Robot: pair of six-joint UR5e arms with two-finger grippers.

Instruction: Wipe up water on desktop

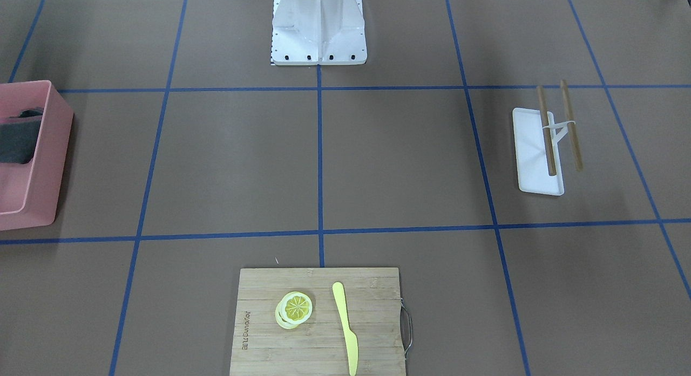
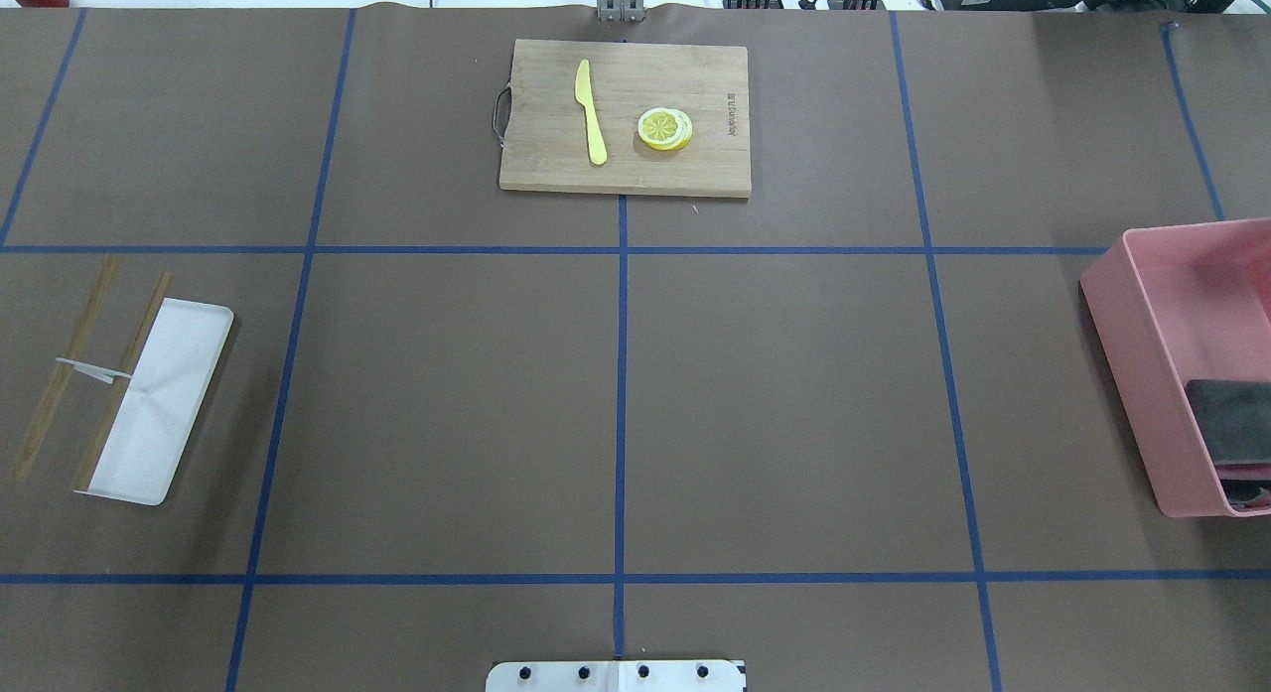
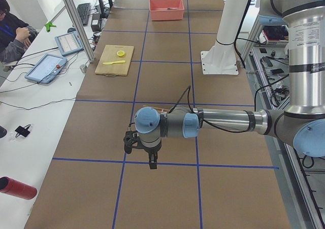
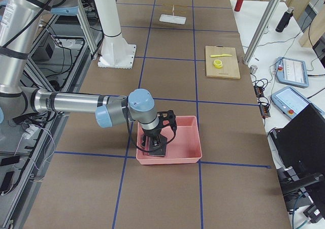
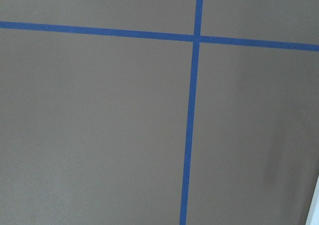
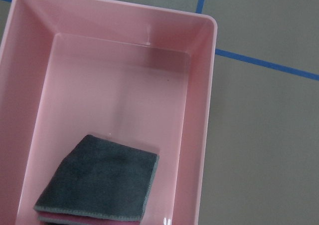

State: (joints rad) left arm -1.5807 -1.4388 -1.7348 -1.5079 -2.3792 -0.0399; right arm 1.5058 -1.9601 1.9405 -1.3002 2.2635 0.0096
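The desktop is a matte brown surface marked with blue tape lines; I see no water on it. A folded dark grey cloth lies on something pink in the pink bin at the table's right end, and it also shows in the overhead view. My right gripper hangs over that bin, above the cloth; it is open. My left gripper hovers over bare desktop near a tape crossing; it is open. Neither wrist view shows fingers.
A bamboo cutting board with a yellow knife and lemon slices lies at the far middle. A white tray with two wooden bars sits on the left. The robot's base plate is at the near edge.
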